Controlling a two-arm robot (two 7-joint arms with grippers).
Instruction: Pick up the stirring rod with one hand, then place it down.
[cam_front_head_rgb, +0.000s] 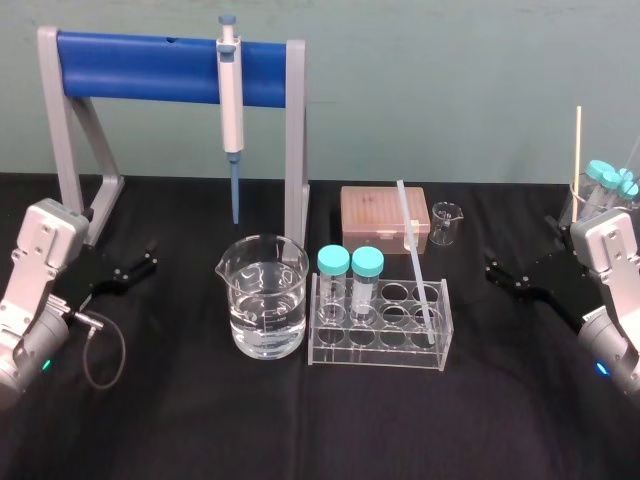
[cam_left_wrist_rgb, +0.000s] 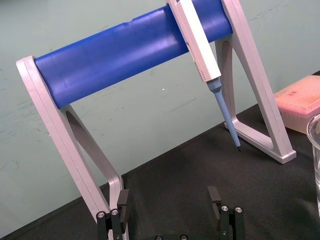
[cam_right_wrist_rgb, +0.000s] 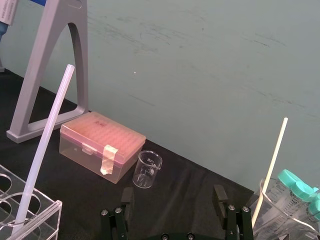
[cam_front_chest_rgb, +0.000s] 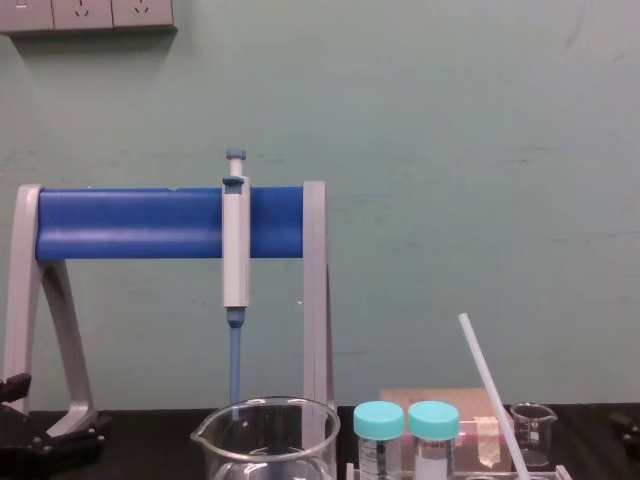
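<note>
- Closest to us, along its front edge, the black table (cam_front_head_rgb: 320, 430) is bare, so there is lots of room there.
- Just behind that, near the middle of the table, we see a clear rack (cam_front_head_rgb: 378, 352). The stirring rod (cam_front_head_rgb: 415, 255) stands in a hole at its right end.
- We see that the rod is long, thin, straight and milky white. Its top leans toward the back edge, where a pink box (cam_front_head_rgb: 372, 215) sits.
- Our right gripper (cam_front_head_rgb: 492, 268) rests by the right edge, fingers spread wide, holding nothing. Bare table lies between it and the rack.
- Our left gripper (cam_front_head_rgb: 148, 257) rests by the left edge, also spread wide and holding nothing.
- We see a big beaker of water (cam_front_head_rgb: 263, 300) just beside the rack's left end.
</note>
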